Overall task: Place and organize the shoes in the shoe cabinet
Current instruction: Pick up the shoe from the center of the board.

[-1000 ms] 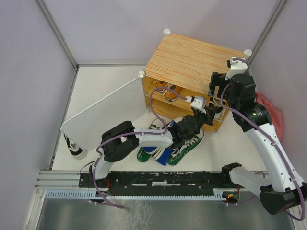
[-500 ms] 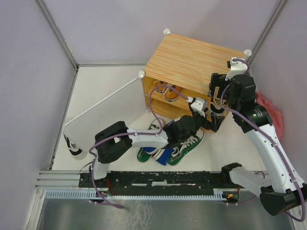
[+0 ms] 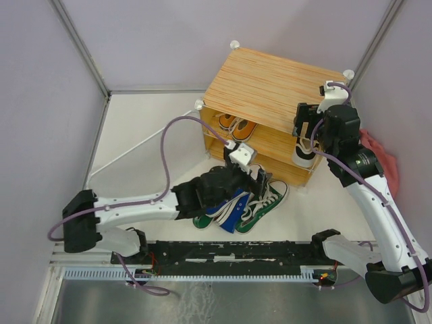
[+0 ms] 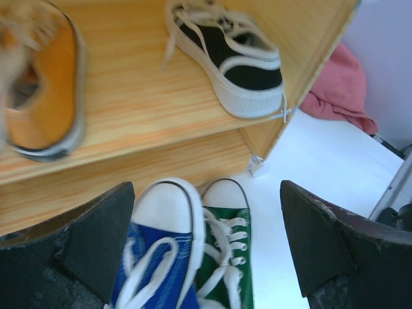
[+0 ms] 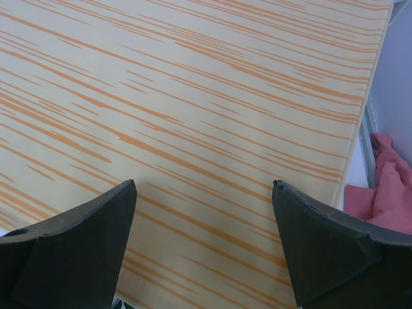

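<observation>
**Sneakers lie on the table and on the cabinet shelf; both tools are released.**

Nearest, a blue canvas sneaker (image 4: 158,257) and a green canvas sneaker (image 4: 226,257) are laid side by side on the white table (image 4: 322,167), with the left tool (image 4: 206,244) spread wide and empty above their white toe caps. Farther in, an orange canvas sneaker (image 4: 42,96) at the left and a black canvas sneaker (image 4: 235,55) at the right are set on the inner shelf of the striped bamboo-grain shoe cabinet (image 3: 270,77). The right tool (image 5: 203,232) is held open, grasping nothing, over the cabinet's top.

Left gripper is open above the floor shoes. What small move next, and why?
Probably lower the left gripper onto the blue shoe beneath it and close. Its jaws stand open and hold nothing, and that shoe and the green shoe lie outside the shoe cabinet.
</observation>
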